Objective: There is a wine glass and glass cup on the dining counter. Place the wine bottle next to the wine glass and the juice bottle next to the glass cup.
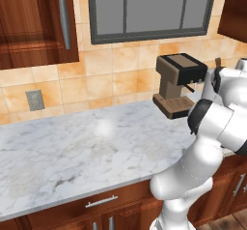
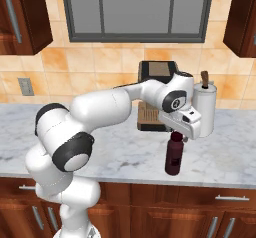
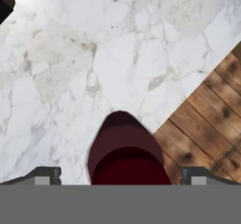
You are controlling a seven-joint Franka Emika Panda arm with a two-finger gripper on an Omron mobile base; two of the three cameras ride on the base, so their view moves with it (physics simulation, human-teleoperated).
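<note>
We judge the task barely begun: our wide-open end effector [image 2: 176, 135] straddles the juice bottle [image 2: 173, 157] on the tabletop [image 2: 115, 154] near edge, gripping nothing.

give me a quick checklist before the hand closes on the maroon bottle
1. Hand open: ok, the fingers stand wide apart on either side of the bottle.
2. Right bottle: ok, it is the stubby maroon juice bottle.
3. Bottle upright: ok, it stands on the marble wall counter near the front edge.
4. Hand centred: ok, the bottle top sits midway between the fingers in the hand view.
5. Low enough for a firm grip: cannot tell, the hand sits at the neck.
6. Room around: ok, the coffee machine and paper towel roll stand behind the bottle, apart from it.
</note>
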